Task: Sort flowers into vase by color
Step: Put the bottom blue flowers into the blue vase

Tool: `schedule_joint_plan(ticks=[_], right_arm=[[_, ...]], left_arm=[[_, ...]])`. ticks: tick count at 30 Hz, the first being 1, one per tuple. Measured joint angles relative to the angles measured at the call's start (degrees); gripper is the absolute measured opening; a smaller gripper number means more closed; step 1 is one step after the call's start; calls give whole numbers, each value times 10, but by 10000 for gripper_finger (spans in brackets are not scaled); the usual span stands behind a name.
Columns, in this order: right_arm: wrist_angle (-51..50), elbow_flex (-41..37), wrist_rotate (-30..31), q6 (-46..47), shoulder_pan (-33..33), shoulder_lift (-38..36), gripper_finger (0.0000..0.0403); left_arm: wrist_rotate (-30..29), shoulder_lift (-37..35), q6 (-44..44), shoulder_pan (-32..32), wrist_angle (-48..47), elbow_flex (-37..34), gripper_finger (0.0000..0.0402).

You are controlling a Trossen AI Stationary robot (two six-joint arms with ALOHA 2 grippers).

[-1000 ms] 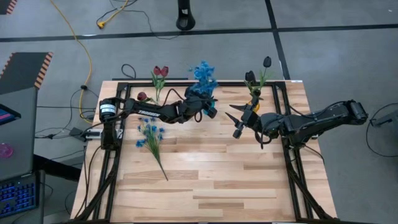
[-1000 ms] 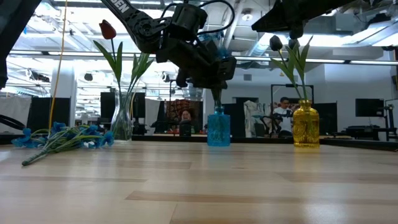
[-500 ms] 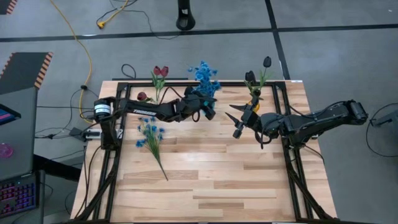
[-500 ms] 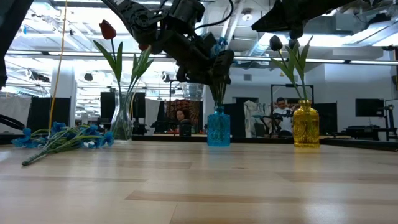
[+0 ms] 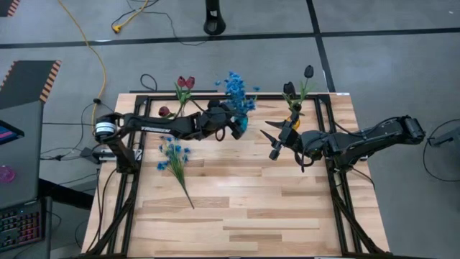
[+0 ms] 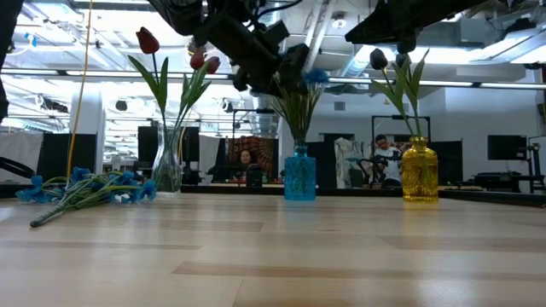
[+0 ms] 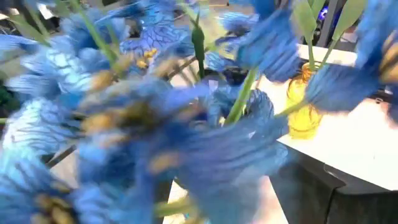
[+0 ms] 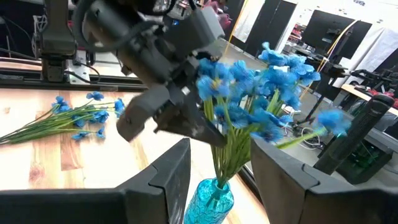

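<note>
Change: left pincer (image 5: pixel 238 126) has drawn back toward 9 o'clock.
Left pincer: open, beside the stems.
Blue flowers (image 5: pixel 236 92): upright in blue vase (image 6: pixel 299 173), surface's (image 5: pixel 244 194) 12 o'clock edge.
Right pincer (image 5: pixel 271 142): spread, empty.

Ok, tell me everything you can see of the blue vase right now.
The blue vase is a small, translucent turquoise bottle with a faceted body and short neck, glass by the look. It stands upright at the table's far edge, between a clear vase and a yellow vase, touching neither. Green stems of a blue flower bunch sit in its mouth. The left claw hovers above, beside the stems, not touching the vase.
</note>
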Motion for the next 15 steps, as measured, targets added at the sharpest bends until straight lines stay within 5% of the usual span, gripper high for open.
schedule_joint_plan(ticks=[15], right_arm=[[0,0,0,0,0,0,191]], left_arm=[[-1,-101,0,-23,-111,0,236]])
